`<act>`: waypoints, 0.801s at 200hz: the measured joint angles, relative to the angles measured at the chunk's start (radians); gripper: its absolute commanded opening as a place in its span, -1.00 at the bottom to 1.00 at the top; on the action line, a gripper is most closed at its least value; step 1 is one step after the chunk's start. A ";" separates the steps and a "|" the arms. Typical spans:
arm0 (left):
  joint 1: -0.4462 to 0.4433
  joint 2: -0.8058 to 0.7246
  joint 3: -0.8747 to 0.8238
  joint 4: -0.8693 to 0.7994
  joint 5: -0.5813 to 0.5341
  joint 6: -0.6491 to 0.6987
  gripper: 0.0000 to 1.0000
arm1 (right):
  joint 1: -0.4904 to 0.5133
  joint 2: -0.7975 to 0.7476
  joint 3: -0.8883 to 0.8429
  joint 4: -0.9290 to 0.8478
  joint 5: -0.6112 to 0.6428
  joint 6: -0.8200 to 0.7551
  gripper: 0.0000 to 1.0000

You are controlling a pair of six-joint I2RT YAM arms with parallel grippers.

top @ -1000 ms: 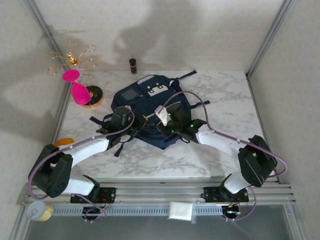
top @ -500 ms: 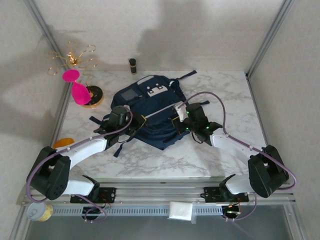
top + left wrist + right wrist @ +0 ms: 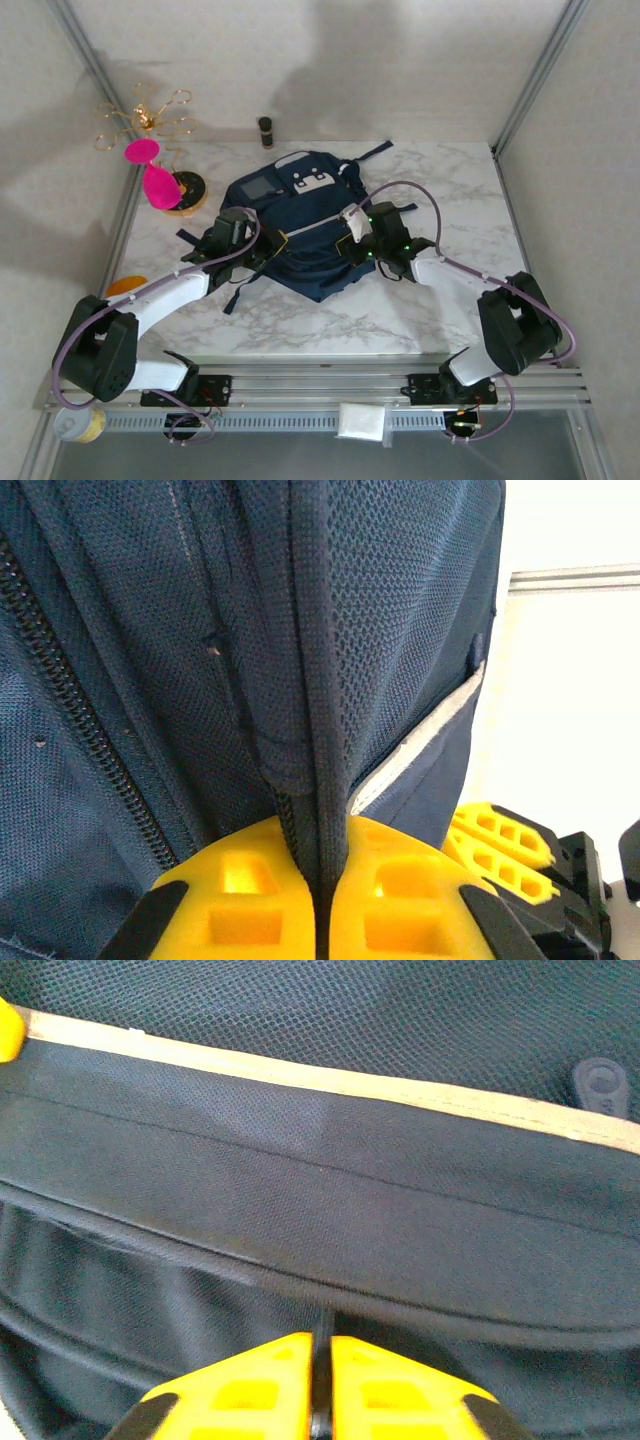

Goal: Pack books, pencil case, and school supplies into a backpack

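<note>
A: Checking the left gripper [image 3: 320, 885] first. State?

B: Clamped. Its yellow fingers [image 3: 240, 905] press together on a raised seam of the backpack [image 3: 400, 630]. The navy mesh fold runs straight up from between them, and a zip track [image 3: 80, 680] lies just to the left.

A: Right gripper [image 3: 320, 1370]?

B: Pads [image 3: 400, 1385] almost touching, with a thin dark sliver between them. Cannot tell whether that is pinched cloth or a bare gap. The backpack's dark fabric lies directly ahead of the tips, crossed further up by a pale zip line [image 3: 300, 1072].

A: Overhead view?

B: The backpack lies flat in the middle of the marble table [image 3: 440, 180], with its grey square panel [image 3: 258, 188] at the far-left end. The left gripper is at the bag's near-left edge and the right gripper is on its right side, by the pale line. The arms come in from opposite sides. Dark straps [image 3: 232, 298] trail onto the marble near the left gripper.
</note>
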 measured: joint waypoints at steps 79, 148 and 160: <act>0.000 0.000 0.002 -0.001 0.000 0.004 -1.00 | 0.001 0.067 0.024 0.010 -0.012 0.008 -0.78; 0.002 0.000 0.029 -0.047 0.000 0.093 -1.00 | 0.020 -0.044 -0.025 -0.002 0.161 0.075 -1.00; 0.002 0.000 0.033 -0.056 0.010 0.116 -1.00 | 0.036 -0.079 -0.055 0.006 0.202 0.099 -1.00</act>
